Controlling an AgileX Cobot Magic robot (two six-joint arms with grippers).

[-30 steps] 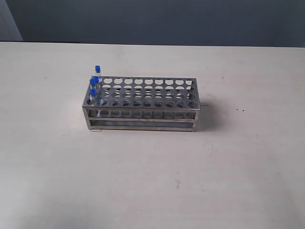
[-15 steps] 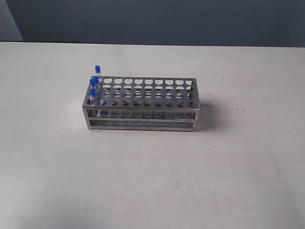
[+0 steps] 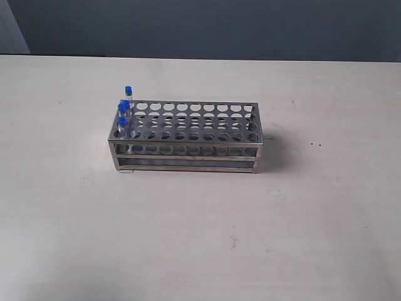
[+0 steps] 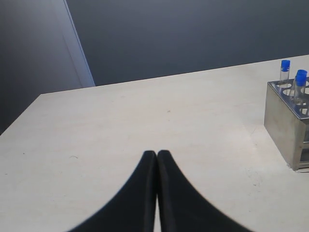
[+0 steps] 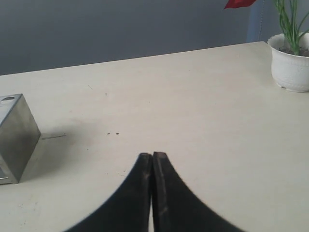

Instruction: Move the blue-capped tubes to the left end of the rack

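The silver rack (image 3: 188, 139) stands in the middle of the pale table in the exterior view. Blue-capped tubes (image 3: 123, 113) stand upright in the holes at its left end; four blue caps show clearly, two of them nearly side by side. The left wrist view shows the same rack end (image 4: 288, 126) with the tubes (image 4: 297, 84) rising above it. My left gripper (image 4: 157, 153) is shut and empty, well away from the rack over bare table. My right gripper (image 5: 152, 155) is shut and empty too, with the rack's other end (image 5: 16, 135) off to one side. Neither arm appears in the exterior view.
A white pot with a green plant (image 5: 291, 60) stands near the table's edge in the right wrist view. A thin metal pin (image 5: 53, 137) lies on the table beside the rack's end. A dark wall runs behind the table.
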